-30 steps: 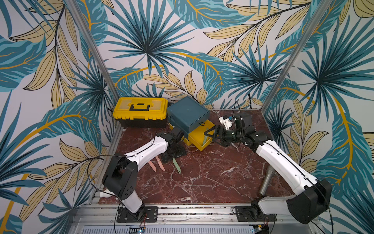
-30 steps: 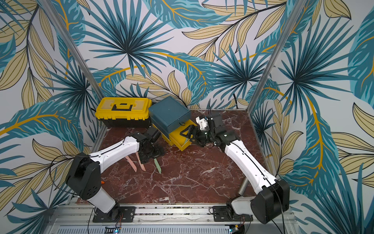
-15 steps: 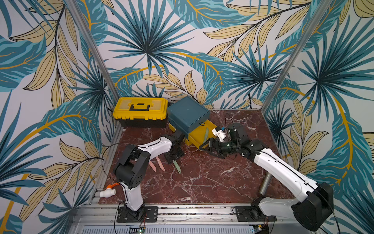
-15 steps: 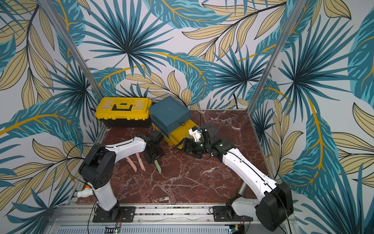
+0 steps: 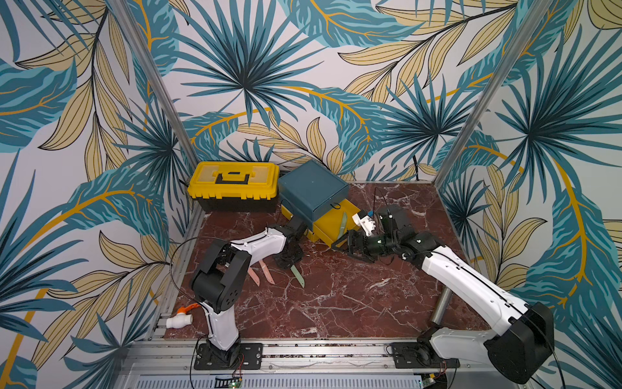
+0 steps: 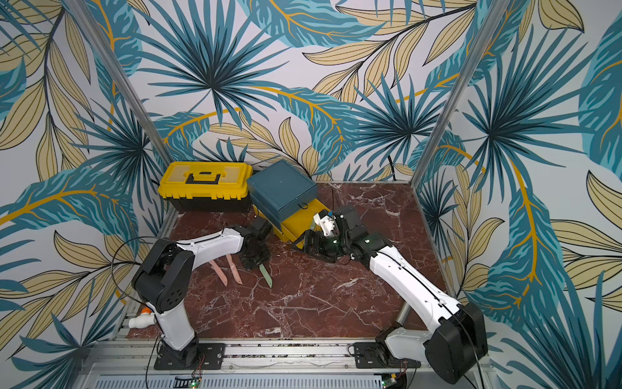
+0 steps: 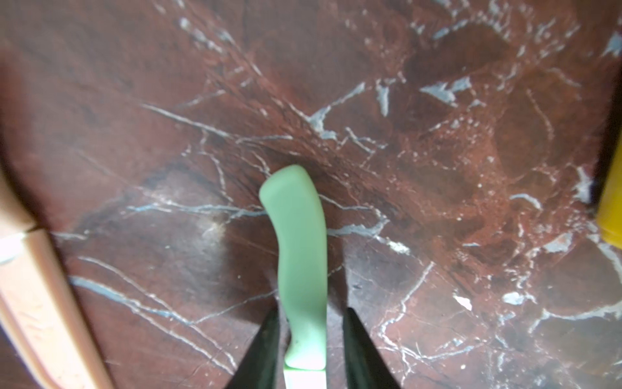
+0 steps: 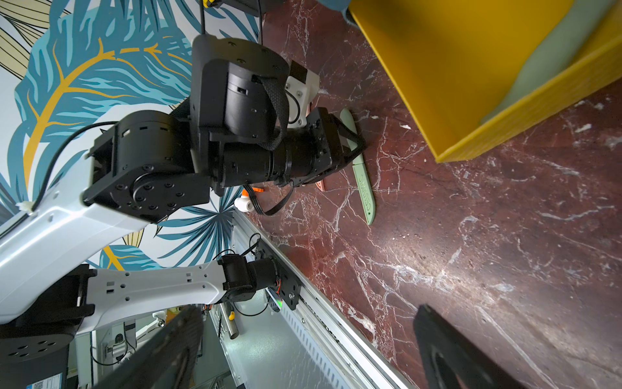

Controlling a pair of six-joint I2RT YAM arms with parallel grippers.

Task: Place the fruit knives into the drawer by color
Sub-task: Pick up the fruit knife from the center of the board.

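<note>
- Four knives show: two pink, two green.
- The left pink knife (image 5: 254, 277) and right pink knife (image 5: 268, 272) lie side by side, not touching, on the worktop (image 5: 336, 303), left of centre.
- One green knife (image 7: 299, 235) lies just right of them, under the left gripper (image 7: 311, 313).
- The jaws straddle its handle with a thin gap on each side, not yet pinching.
- The second green knife (image 5: 342, 224) lies inside the one pulled-out yellow drawer (image 5: 328, 232) of the chest (image 5: 313, 192), far centre.
- The right gripper (image 5: 346, 245) hovers high just beside that drawer's front, jaws spread wide and empty.
- One toolbox (image 5: 234, 185) stands just left of the chest.
</note>
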